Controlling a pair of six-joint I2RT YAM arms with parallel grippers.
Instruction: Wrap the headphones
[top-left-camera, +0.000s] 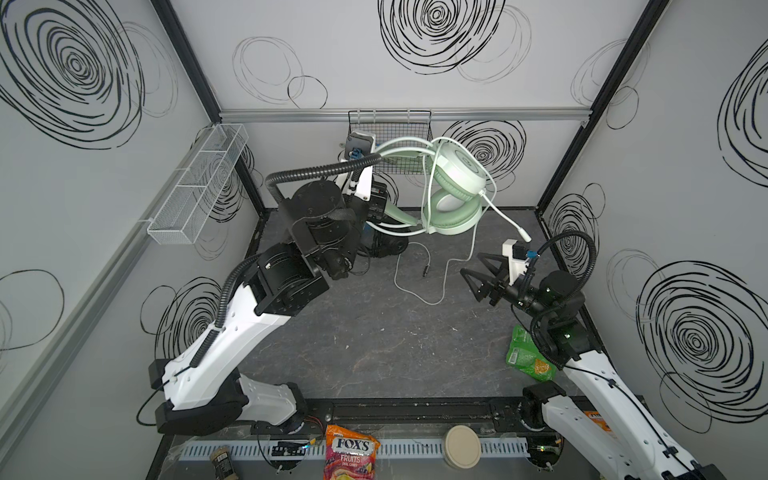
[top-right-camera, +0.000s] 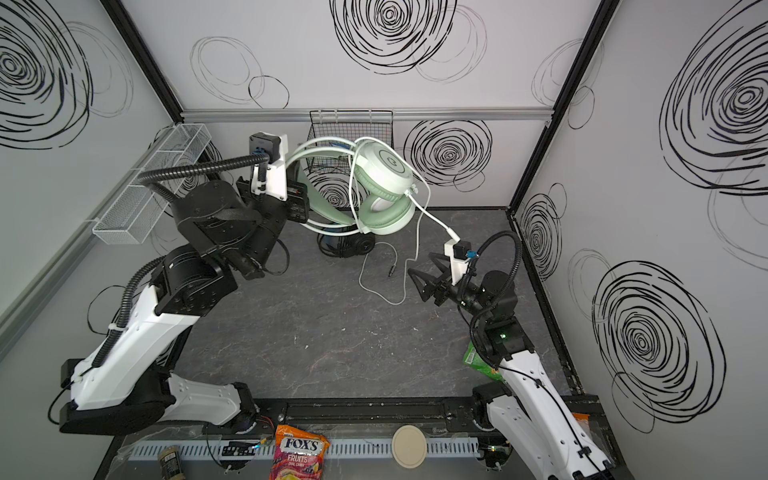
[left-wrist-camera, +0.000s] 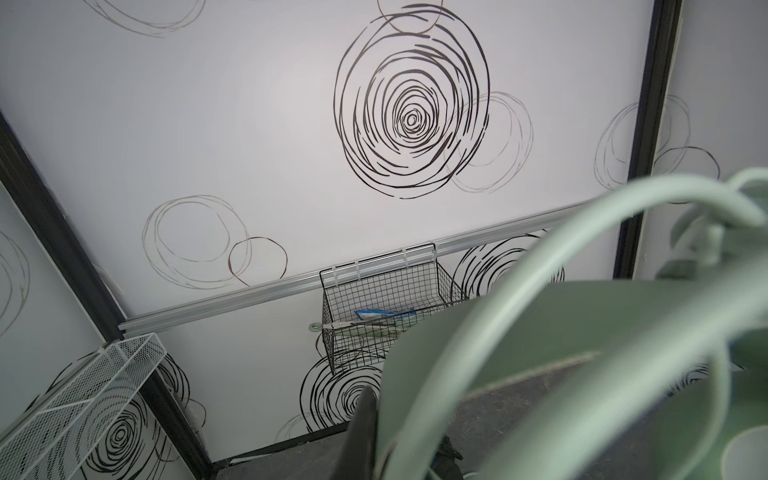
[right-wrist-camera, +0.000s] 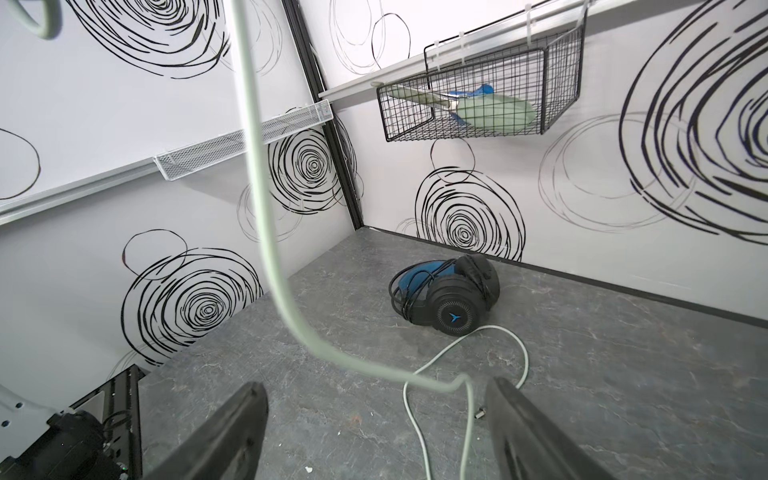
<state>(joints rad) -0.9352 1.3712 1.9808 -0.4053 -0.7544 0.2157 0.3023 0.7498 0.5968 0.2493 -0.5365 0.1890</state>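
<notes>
Mint-green headphones (top-left-camera: 457, 174) ride highest and nearest the lens, aloft just right of the left gripper (top-left-camera: 382, 214), which is pinched tight on their headband (left-wrist-camera: 582, 324); that narrow hold looks the weak point, since a hard tug on the pale cable (right-wrist-camera: 259, 166) could twist or drag the set free; the boom microphone (top-left-camera: 505, 218) juts toward the right gripper (top-left-camera: 469, 264) and could snag a passing loop; that gripper stands spread wide, the cable crossing between its fingers, untouched as far as I can tell, so closing off-line would miss it, and the slack tail on the worktop (top-left-camera: 374, 353) ahead of it may kink; black headphones (right-wrist-camera: 449, 295) lie on the worktop below the left gripper, cord bundled round them; the green set shows padded cups with a few cable turns already round them.
</notes>
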